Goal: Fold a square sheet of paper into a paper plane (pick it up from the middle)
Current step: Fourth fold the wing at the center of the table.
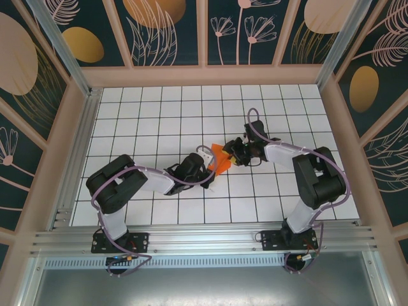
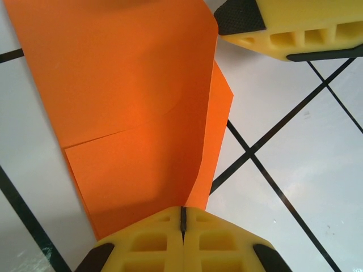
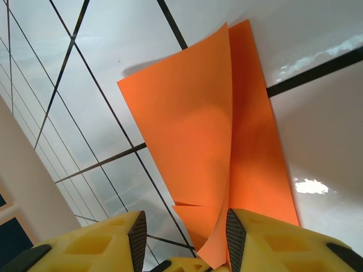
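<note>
Looking down from above first. Finding the sheet of paper (image 1: 220,160), bright orange and partly folded, near the middle of the white tiled table (image 1: 159,108), right between the left gripper (image 1: 208,167) and the right gripper (image 1: 234,153). Seeing both arms reaching in and meeting at the sheet. Noticing the wooden walls (image 1: 204,75) standing well apart all round, blocking nothing.

Looking through the left wrist next. Seeing the left jaws clenched tight, pinching the bottom edge of the sheet, with two orange layers rising up and curling away. Spotting one yellow finger (image 2: 295,28) of the other gripper near the top corner, just beside the sheet's edge, not clearly touching it.

Looking through the right wrist last. Seeing the right jaws standing apart, let go, gripping nothing. Seeing the sheet's lower tip hanging between the pads (image 3: 233,238) and leaning close to one of them. Seeing the two layers gaping open, not lying flat together.

Thinking about trouble from here:
- Holding by one small pinch only, so risking the thin sheet flopping, twisting or slipping out.
- Risking a crooked crease by closing the right jaws while the layers are not lined up.
- Risking a tear by pulling the two grippers apart too hard.
- Risking a bump as well, with both grippers working so close together.
</note>
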{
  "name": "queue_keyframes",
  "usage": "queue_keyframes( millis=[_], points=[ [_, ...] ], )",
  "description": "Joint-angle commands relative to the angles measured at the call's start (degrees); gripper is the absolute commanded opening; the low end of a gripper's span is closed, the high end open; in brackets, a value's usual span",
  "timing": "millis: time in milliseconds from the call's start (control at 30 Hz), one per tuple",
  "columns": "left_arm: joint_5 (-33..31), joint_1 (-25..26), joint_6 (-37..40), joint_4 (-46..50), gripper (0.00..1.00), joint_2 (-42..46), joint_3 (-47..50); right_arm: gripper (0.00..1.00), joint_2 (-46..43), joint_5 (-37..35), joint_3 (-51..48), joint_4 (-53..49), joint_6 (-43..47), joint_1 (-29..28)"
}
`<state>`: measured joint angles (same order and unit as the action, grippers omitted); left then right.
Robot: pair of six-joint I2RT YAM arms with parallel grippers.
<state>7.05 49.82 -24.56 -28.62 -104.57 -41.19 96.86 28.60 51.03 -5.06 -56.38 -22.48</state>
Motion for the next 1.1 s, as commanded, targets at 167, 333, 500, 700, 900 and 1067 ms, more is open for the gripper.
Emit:
queue_keyframes(
  millis=[167,333,500,700,900,1067],
  points=[
    [0.78,-0.33,-0.15,-2.07,0.00,1.27,0.58,0.40,2.75,1.99,2.52,-3.92,-0.30,-0.47],
    [0.87,-0.34,1.61,-1.05,0.00,1.49,0.20,0.36,4.11,2.61,4.08,-5.13,-0.95,-1.34],
    [1.62,-0.32,3.71,-0.82,0.03,2.21,0.58,0.22,3.56,1.74,3.35,-4.59,-3.64,-1.38],
    [2.44,-0.26,3.76,-3.28,0.29,2.95,1.72,0.00,0.84,0.14,0.66,-3.36,-8.19,-1.67],
    [2.45,-0.28,3.90,-4.45,0.37,1.93,1.26,0.00,-1.63,-1.02,-2.28,-1.31,-14.12,-2.72],
    [2.53,0.06,4.67,-3.21,0.34,0.78,0.22,0.00,-3.00,-2.38,-3.19,-1.81,-16.70,-3.15]
  ],
)
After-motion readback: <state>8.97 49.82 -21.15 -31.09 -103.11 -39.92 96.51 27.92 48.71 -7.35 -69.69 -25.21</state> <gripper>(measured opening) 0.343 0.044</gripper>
